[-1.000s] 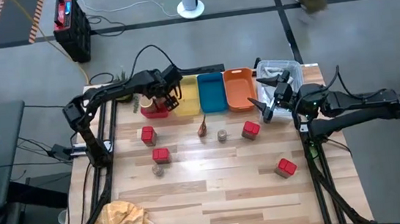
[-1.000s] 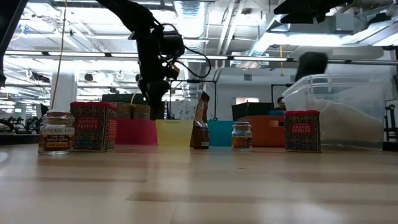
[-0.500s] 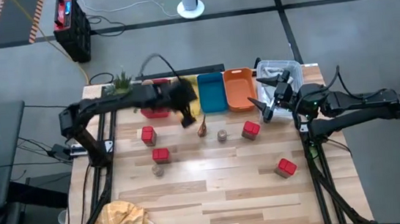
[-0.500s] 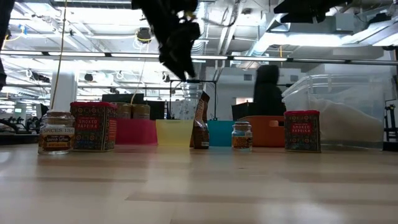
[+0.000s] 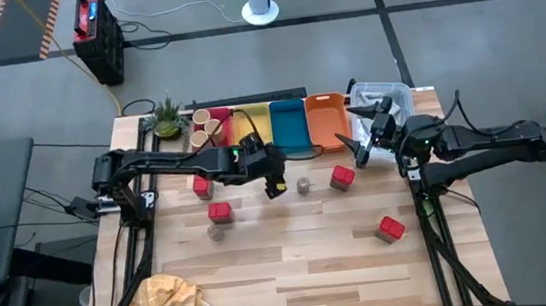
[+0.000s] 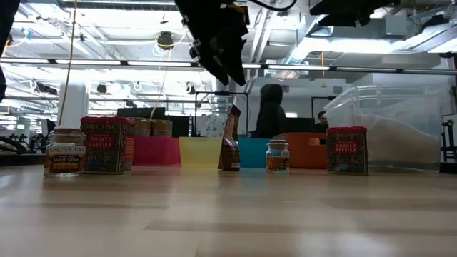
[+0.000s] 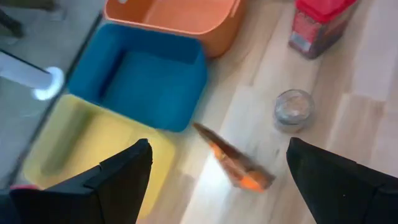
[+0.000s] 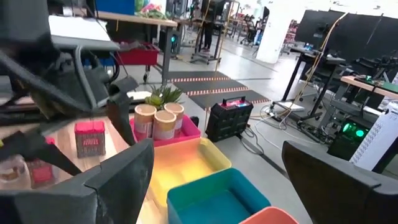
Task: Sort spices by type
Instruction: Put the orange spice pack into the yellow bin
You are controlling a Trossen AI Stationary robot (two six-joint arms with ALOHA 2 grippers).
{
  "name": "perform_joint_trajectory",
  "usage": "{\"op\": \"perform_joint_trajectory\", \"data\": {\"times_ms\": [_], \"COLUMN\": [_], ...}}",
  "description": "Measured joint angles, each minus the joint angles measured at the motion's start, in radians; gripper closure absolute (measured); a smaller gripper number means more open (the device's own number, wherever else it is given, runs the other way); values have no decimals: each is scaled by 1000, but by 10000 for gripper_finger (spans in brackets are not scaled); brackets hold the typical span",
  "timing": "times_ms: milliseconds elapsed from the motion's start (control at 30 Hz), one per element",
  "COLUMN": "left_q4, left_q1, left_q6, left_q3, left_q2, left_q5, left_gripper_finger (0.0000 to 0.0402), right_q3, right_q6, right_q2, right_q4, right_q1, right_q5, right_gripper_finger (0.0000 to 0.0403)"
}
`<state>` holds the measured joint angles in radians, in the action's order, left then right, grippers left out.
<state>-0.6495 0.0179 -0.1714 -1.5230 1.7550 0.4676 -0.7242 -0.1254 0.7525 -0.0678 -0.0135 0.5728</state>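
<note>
I am hovering the left gripper (image 5: 274,181), jaws wide and empty, over the dark brown wedge pack (image 7: 235,166) lying just beside the blue bin (image 7: 144,77). I am judging it best to centre the jaws across its narrow width before descending. The right gripper (image 5: 352,143) is waiting, wide open, near the orange bin (image 5: 325,123).

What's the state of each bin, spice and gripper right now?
left gripper: open, empty, above the brown wedge
right gripper: open, empty, by the orange bin
brown wedge: on table
pink bin: holds three tan cylinders
yellow bin: empty
blue bin: empty
orange bin: empty
</note>
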Motion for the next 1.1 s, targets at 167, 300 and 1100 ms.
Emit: {"op": "perform_joint_trajectory", "data": {"times_ms": [167,300,1100], "left_q4": [92,129,84], "left_q1": [2,2,27], "left_q6": [-2,22,331], "left_q3": [54,76,68], "left_q2": [4,36,88], "left_q5": [-47,-10,93], "left_gripper_finger": [45,45,387], "right_q3": [0,0,0], "right_q6": [-3,-11,-18], "right_q2": [2,1,1], "right_q4": [3,3,0], "right_q1": [0,0,-9], "right_q5": [0,0,0], "right_gripper_finger": [19,19,19]}}
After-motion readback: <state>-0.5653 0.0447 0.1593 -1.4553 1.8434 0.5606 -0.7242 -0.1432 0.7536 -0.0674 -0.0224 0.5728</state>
